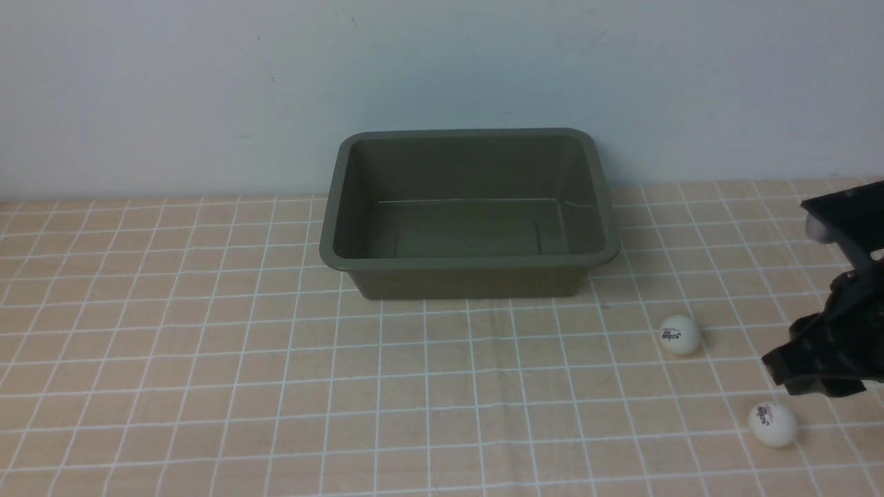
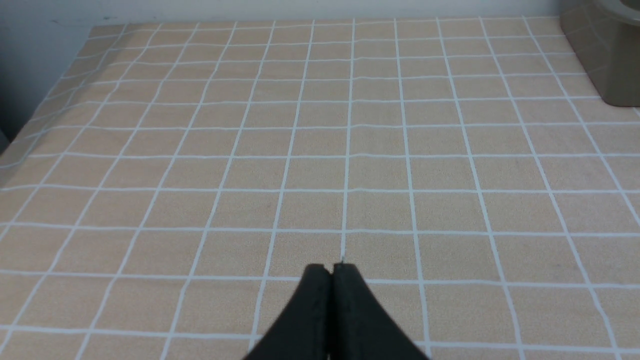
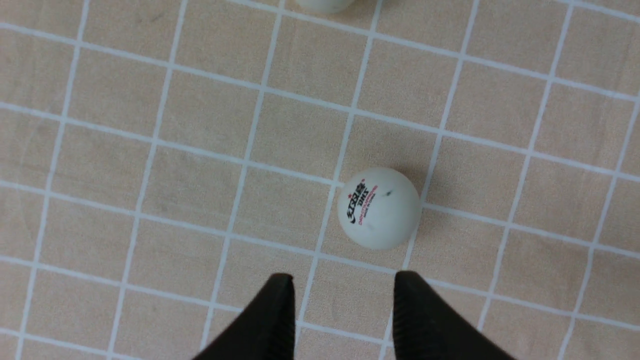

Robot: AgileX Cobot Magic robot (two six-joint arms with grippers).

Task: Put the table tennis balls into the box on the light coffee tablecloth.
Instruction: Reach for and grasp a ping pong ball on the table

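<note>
Front view has the dark olive-green box [image 1: 469,261] standing upright on the light coffee tablecloth [image 1: 207,359] near the wall [image 1: 207,83], its bare floor showing, no ball inside. The farther table tennis ball [image 1: 679,335] and the nearer table tennis ball [image 1: 773,424] lie on the cloth to its right, apart from it. My right gripper [image 1: 808,378] hangs just beside the nearer one, jaws parted, grasping nothing. My left gripper [image 2: 332,270] is clenched, fingers pressed together over the cloth.

even soft light, sharp, faint shadows
</note>
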